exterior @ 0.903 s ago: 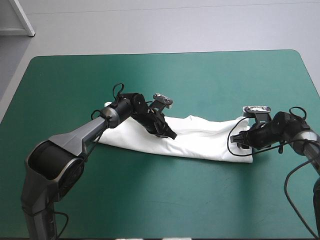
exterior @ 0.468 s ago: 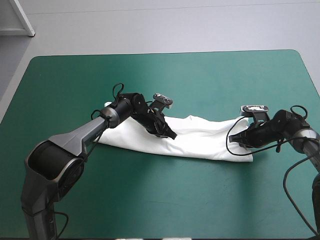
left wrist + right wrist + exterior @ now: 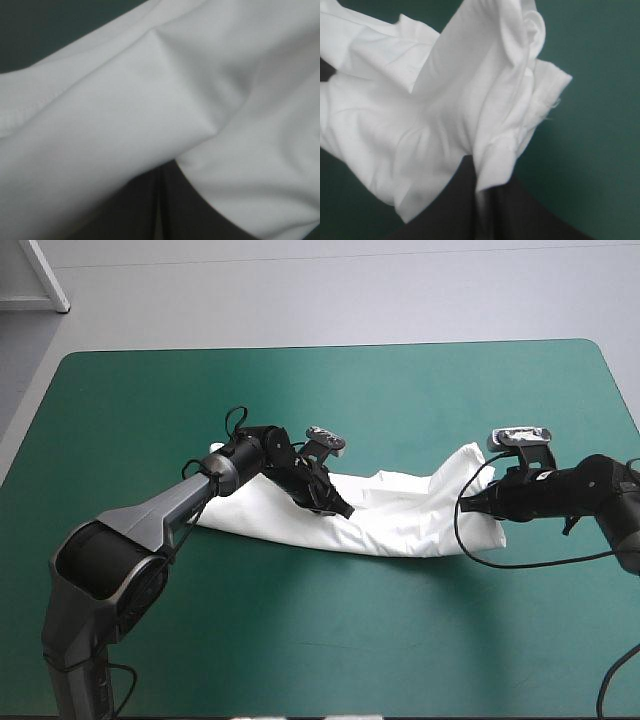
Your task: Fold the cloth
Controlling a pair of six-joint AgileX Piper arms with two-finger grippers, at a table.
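The white T-shirt (image 3: 390, 520) lies as a long folded band across the middle of the teal-green table. My left gripper (image 3: 340, 508) presses down on its middle, fingers shut in one arch with cloth (image 3: 150, 115) filling the left wrist view. At the band's right end, my right gripper (image 3: 478, 502) is shut on the T-shirt and holds that end lifted off the table. In the right wrist view the bunched cloth (image 3: 445, 110) rises from between the black fingers (image 3: 510, 210).
Bare teal-green cover (image 3: 330, 640) stretches in front of the T-shirt and behind it toward the far edge (image 3: 330, 348). The table's right edge (image 3: 625, 400) lies close beyond my right arm.
My right gripper has risen, lifting the T-shirt's right end off the table. The left gripper has stayed put on the middle.
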